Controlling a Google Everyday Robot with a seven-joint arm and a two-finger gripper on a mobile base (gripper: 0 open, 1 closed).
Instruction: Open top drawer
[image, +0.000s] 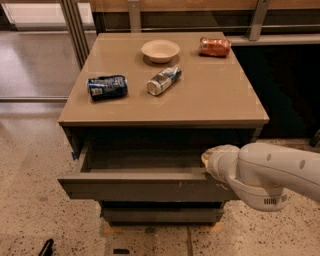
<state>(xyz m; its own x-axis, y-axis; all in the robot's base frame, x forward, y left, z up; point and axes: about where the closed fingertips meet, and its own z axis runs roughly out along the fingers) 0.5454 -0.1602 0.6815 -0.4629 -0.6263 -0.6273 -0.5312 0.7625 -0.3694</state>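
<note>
The top drawer (140, 187) of the brown cabinet stands pulled out toward me, its grey-brown front showing small pale scratches right of centre and its shallow tray interior (145, 159) open to view. My gripper (209, 161) sits at the drawer's right end, just behind the front's top edge, at the tip of my white arm (265, 175). The closed fingers show at the gripper's left tip. A narrower drawer front (160, 214) sits closed below.
On the cabinet top (220, 100) lie a blue crushed can (107, 87), a silver can on its side (164, 80), a pale bowl (160, 50) and a red can (215, 46). Speckled floor lies left and front. A dark recess is at the right.
</note>
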